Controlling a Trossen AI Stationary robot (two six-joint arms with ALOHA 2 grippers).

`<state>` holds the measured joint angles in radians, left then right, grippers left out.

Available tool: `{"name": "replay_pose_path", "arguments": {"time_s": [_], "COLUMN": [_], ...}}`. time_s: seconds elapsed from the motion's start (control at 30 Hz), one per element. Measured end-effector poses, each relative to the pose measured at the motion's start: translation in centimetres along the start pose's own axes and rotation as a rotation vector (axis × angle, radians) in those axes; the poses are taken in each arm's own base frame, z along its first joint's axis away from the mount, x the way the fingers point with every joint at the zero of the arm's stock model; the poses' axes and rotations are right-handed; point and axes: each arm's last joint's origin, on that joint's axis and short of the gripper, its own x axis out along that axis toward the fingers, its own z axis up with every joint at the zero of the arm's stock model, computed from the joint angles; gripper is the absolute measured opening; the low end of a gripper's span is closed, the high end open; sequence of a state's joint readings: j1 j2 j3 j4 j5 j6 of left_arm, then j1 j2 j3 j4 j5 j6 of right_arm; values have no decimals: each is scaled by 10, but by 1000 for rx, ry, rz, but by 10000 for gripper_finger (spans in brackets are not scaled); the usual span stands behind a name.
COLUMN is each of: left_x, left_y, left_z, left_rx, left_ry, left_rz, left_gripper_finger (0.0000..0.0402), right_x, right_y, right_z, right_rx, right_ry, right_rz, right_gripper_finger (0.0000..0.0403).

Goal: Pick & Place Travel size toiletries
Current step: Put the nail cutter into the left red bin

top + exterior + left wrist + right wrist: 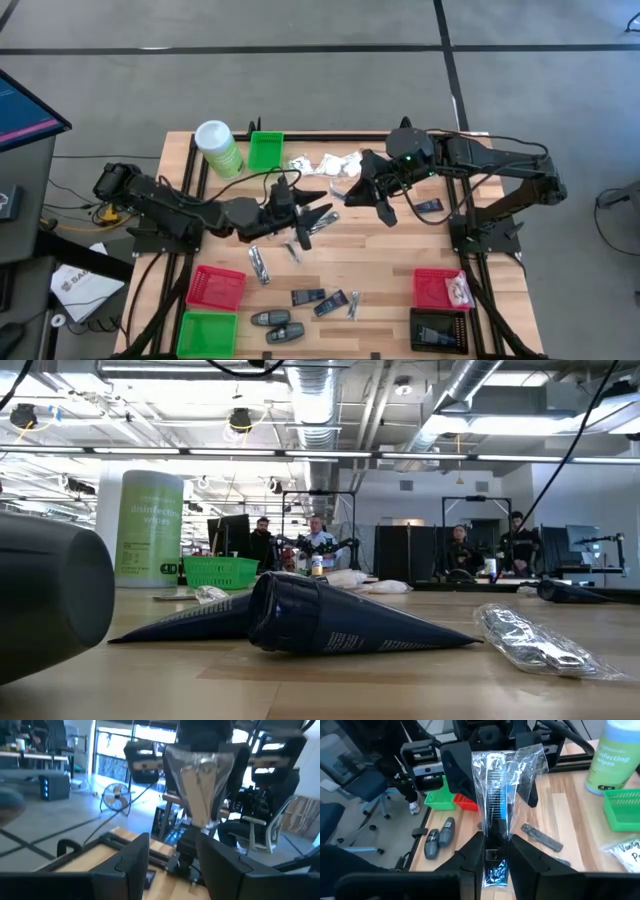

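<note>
My right gripper is above the table's middle, shut on a clear plastic packet with a black comb inside. The packet reaches across toward my left gripper, which faces it. That gripper is open, and its fingers stand short of the packet's flared far end. Other toiletries lie on the table: white sachets, silvery packets, dark blue packets and black oval pieces. My right gripper pinches the packet's narrow end between its two fingers, coming from the table's right and slanting down. The fingers lie along the packet, which sticks out ahead of them, clear of the table. My left gripper: its fingers do not touch the packet's flared end.
A tall green canister and a green bin stand at the far edge. A red bin and a green bin are near left. A red bin and a black bin are near right.
</note>
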<state>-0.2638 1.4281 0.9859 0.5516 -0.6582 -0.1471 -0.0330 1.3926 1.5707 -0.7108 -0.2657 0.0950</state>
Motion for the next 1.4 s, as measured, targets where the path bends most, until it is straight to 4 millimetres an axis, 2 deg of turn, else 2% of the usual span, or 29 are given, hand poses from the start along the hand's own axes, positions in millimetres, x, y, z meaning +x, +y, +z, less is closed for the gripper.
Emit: {"name": "replay_pose_path", "arguments": {"time_s": [0.2,0.47,0.67,0.83,0.97,1.17,1.4], "left_x": [6,12,12,13,18,24,27], "left_y": [7,13,13,18,26,36,41], "left_z": [10,16,18,18,20,21,21], "left_rx": [-48,-64,-76,-269,-423,-473,-472], "left_ry": [-75,-110,-128,-138,-145,-135,-135], "left_rz": [-15,-150,-129,-35,-33,-86,-63], "left_gripper_finger": [159,159,159,159,159,159,159], "right_x": [-1,-3,-3,1,3,21,44], "right_y": [-3,-9,-12,-1,10,16,19], "right_z": [2,10,11,9,7,-1,-9], "right_rx": [-15,13,15,-61,-141,-200,-213], "right_ry": [-19,-103,-124,-124,-110,-31,36], "right_rz": [-8,-29,-213,-377,-471,-581,-602], "right_gripper_finger": [65,65,62,60,59,59,60]}}
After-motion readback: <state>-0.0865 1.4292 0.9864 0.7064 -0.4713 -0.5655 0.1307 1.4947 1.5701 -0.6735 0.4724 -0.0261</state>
